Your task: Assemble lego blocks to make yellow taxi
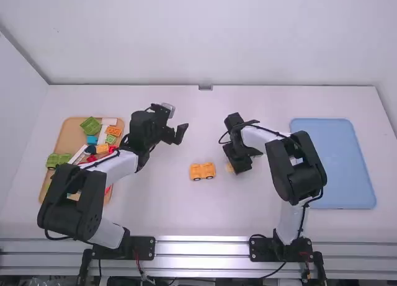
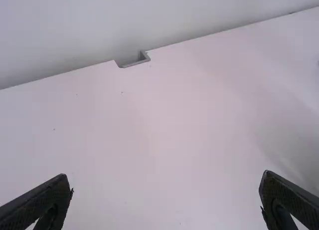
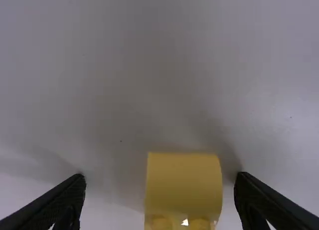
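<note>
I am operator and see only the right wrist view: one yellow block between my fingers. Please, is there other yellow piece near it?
Observer: Yes, a yellow piece with dark wheels stands just left of the right gripper.
Operator: Thank you. Is other gripper open or shut?
Observer: The left gripper is open.
Operator: And where lie more blocks?
Observer: Many blocks lie on the brown tray at the table's left side.

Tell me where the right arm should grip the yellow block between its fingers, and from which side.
Probably from above, pinching the yellow block by its two straight, parallel sides, away from the studs at one end. The right tool stands open with a finger beyond each side; the block looks nearer one finger, so centre first.
</note>
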{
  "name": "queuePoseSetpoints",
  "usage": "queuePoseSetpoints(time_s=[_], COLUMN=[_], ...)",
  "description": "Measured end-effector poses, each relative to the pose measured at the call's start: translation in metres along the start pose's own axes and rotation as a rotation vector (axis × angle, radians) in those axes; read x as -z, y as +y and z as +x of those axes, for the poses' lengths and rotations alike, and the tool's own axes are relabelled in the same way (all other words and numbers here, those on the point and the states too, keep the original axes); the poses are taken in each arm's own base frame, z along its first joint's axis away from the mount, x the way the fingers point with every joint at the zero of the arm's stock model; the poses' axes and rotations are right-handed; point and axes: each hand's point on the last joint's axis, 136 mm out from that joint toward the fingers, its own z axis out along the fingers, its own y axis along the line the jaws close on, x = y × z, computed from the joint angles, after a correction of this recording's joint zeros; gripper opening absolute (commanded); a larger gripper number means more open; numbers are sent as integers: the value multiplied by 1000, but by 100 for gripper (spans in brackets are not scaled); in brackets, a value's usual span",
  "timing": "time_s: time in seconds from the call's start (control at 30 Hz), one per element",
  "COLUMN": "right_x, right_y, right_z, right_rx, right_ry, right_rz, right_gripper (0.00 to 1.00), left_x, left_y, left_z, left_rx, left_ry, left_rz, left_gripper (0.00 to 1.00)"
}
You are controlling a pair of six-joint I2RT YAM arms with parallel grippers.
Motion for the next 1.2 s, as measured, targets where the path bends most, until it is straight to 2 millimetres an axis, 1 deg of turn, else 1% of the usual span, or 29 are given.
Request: queuePoseSetpoints(time_s=[0.1,0.13,0.17,0.2,0.23,0.3,0.37,0.4,0.43,0.47,0.5,0.53,0.57,0.63,0.73,0.77,0.8,0.83,0.87,0.9,0.97,1.0,1.03,1.07,1.1,1.13,1.17,1.2], right_x=[6,15,19,28,40,55,81,89,106,119,130,135,147,157,168,169,172,173,170,168,160,155,153,149,143,138,135,131], right_y=[-16,-24,-26,-28,-24,-15,8,16,30,40,47,51,58,60,61,61,65,68,71,73,78,80,80,80,76,71,68,62], right_z=[-2,-5,-6,-9,-13,-18,-32,-38,-50,-60,-71,-77,-93,-115,-139,-141,-146,-146,-141,-136,-117,-102,-96,-85,-68,-57,-53,-46], right_rx=[-10,-15,-15,-7,16,60,179,228,327,401,473,514,613,745,896,904,965,1031,1146,1208,1436,1575,1628,1725,1866,1961,2003,2061], right_ry=[-7,-15,-20,-29,-46,-72,-151,-187,-266,-336,-408,-446,-545,-657,-760,-764,-783,-785,-763,-748,-677,-635,-618,-588,-544,-518,-507,-492], right_rz=[55,78,79,72,43,-11,-131,-167,-227,-260,-279,-284,-274,-214,-134,-130,-124,-129,-137,-149,-211,-275,-304,-363,-464,-545,-580,-631], right_gripper=[75,77,79,81,82,86,91,96,99,99,99,99,99,99,98,98,99,98,99,99,99,98,99,99,98,99,99,98], left_x=[0,0,0,0,0,0,0,0,0,0,0,0,0,0,2,2,3,3,4,4,5,7,8,10,17,24,26,32], left_y=[0,0,0,0,0,0,0,0,0,0,0,0,-1,2,10,11,13,13,11,10,-1,-14,-19,-28,-48,-61,-65,-75], left_z=[0,0,0,0,0,0,1,2,4,6,7,8,12,14,22,24,30,35,40,42,48,55,57,61,72,79,80,86], left_rx=[0,0,0,0,0,0,2,3,6,8,10,12,15,14,3,4,7,11,9,3,-43,-97,-120,-158,-242,-302,-321,-369], left_ry=[-1,-1,-1,-1,-1,0,5,8,18,23,29,34,46,55,91,97,123,144,165,172,197,217,223,233,249,252,250,247], left_rz=[0,0,0,0,0,0,1,0,1,1,1,2,2,-14,-61,-67,-79,-81,-73,-64,2,80,113,170,300,388,417,485], left_gripper=[99,99,99,99,99,99,99,99,99,99,99,99,99,99,99,99,99,99,99,99,99,99,99,99,99,99,99,99])
